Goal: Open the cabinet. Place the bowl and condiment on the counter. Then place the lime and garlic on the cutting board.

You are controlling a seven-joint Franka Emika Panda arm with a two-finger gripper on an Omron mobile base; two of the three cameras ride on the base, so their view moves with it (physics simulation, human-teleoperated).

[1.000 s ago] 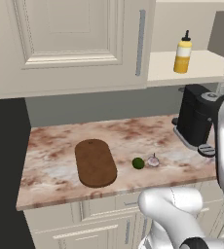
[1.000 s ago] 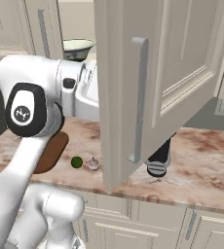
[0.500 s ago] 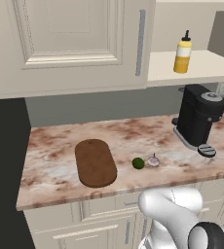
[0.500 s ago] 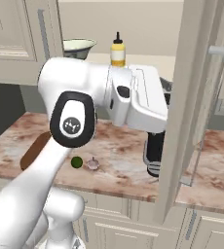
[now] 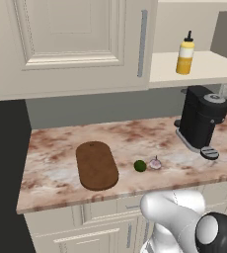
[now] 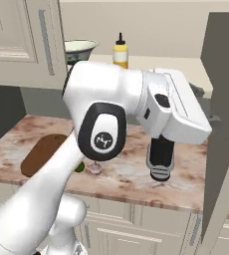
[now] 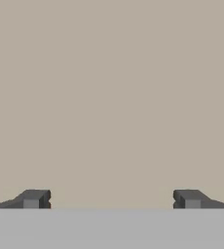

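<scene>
The cabinet (image 5: 71,44) keeps its left door closed, while its right door (image 6: 226,124) is swung wide and seen nearly edge-on. On the shelf stand the bowl (image 6: 80,49) and the yellow condiment (image 5: 185,55) (image 6: 119,50). Below, on the counter (image 5: 56,143), the dark cutting board (image 5: 96,165) lies left of the lime (image 5: 140,166) and the garlic (image 5: 155,163) (image 6: 95,168). My gripper (image 7: 111,199) is open, fingertips wide apart, nothing between them, facing a plain beige surface. My arm's wrist (image 6: 176,107) reaches toward the open door.
A black coffee machine (image 5: 202,118) (image 6: 160,154) stands on the counter at the right, under the shelf. Cream drawer fronts (image 5: 100,217) run below the counter edge. A dark gap (image 5: 4,173) borders the counter's left end.
The right cabinet door has swung further open, toward the right edge of the right base view. My arm followed it rightward, its upper part leaving the left base view. The gripper stayed open.
</scene>
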